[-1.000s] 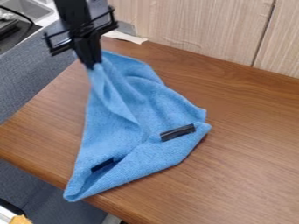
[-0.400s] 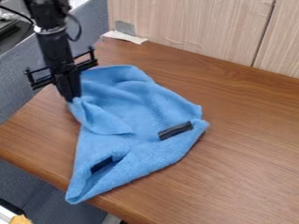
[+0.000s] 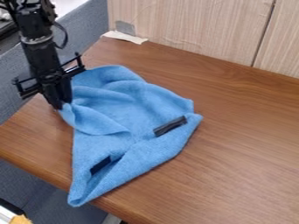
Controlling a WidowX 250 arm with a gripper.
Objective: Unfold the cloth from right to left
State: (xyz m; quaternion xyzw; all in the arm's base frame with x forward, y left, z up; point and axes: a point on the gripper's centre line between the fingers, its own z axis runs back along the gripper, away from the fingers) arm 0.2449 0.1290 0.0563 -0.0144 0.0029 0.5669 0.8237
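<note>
Slightly, the cloth has been dragged leftward on the desk, its upper-left edge pinched in the closed end effector; unfolding seems advanced, though creases are left.

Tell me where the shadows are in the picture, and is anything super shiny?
In the camera view, a soft, thin shadow lies on the wooden table along the lower right edge of the blue cloth; the cloth's folds have gentle shading; the black gripper looks very dark; no strong glare stands out on the table.
</note>
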